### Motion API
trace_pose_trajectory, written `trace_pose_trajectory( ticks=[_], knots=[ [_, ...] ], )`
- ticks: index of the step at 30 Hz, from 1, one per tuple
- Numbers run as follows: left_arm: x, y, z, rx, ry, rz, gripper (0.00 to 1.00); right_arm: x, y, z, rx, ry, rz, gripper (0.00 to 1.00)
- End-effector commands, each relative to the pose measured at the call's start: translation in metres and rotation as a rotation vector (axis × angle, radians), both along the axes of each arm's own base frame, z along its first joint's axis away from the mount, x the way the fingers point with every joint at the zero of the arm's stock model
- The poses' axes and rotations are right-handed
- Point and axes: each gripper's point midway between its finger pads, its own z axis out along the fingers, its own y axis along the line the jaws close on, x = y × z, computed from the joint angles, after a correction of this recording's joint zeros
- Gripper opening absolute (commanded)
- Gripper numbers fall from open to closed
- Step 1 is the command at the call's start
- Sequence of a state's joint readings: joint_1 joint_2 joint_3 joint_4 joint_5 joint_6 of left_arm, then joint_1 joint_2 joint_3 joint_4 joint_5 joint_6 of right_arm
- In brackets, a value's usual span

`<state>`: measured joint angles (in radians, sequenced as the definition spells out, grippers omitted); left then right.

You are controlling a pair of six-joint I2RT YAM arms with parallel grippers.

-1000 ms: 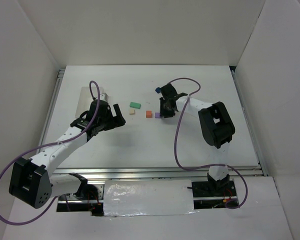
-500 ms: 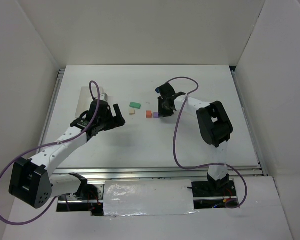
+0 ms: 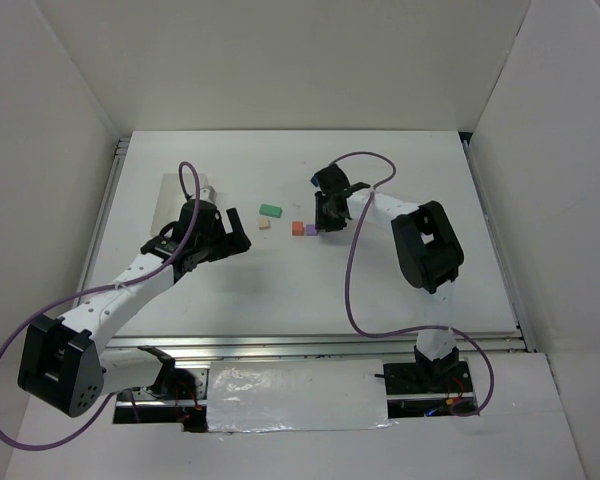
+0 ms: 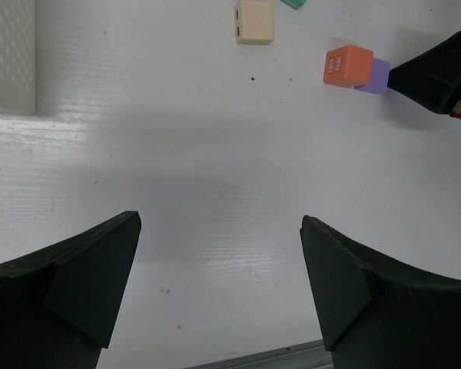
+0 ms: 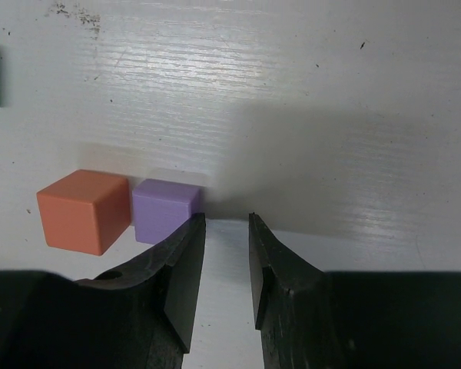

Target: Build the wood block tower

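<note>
1. Left gripper (image 4: 219, 231): jaws spread wide, nothing between them, hovering over bare table (image 3: 280, 290). White perforated box (image 4: 10, 54) sits off to its left.
2. No tower stacked: orange cube (image 5: 84, 211) and purple cube (image 5: 165, 207) sit side by side on the table, touching.
3. Right gripper (image 5: 224, 223): jaws almost pressed together with a thin gap, holding nothing. One tip is just beside the purple cube; can't tell if it touches.
4. Beige block (image 4: 254, 21) lies left of the orange cube, apart from it.
5. Green block (image 3: 270, 210) is farther back, lying alone.
</note>
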<state>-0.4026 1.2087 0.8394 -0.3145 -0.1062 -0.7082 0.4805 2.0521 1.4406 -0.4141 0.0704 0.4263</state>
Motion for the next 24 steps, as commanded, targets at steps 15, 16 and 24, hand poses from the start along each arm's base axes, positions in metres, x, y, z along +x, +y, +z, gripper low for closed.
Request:
trace_pose_trajectory(
  ticks=[15, 16, 24],
  knots=[
    [0.006, -0.003, 0.013, -0.006, -0.042, -0.013, 0.99, 0.01, 0.019, 0.011, 0.022, -0.028, 0.039, 0.38],
    [0.006, -0.003, 0.014, -0.006, -0.044, -0.014, 0.99, 0.01, 0.021, 0.01, 0.023, -0.028, 0.043, 0.38],
    [0.006, -0.003, 0.014, -0.005, -0.045, -0.014, 0.99, 0.006, 0.023, 0.011, 0.038, -0.017, 0.04, 0.39]
  ],
)
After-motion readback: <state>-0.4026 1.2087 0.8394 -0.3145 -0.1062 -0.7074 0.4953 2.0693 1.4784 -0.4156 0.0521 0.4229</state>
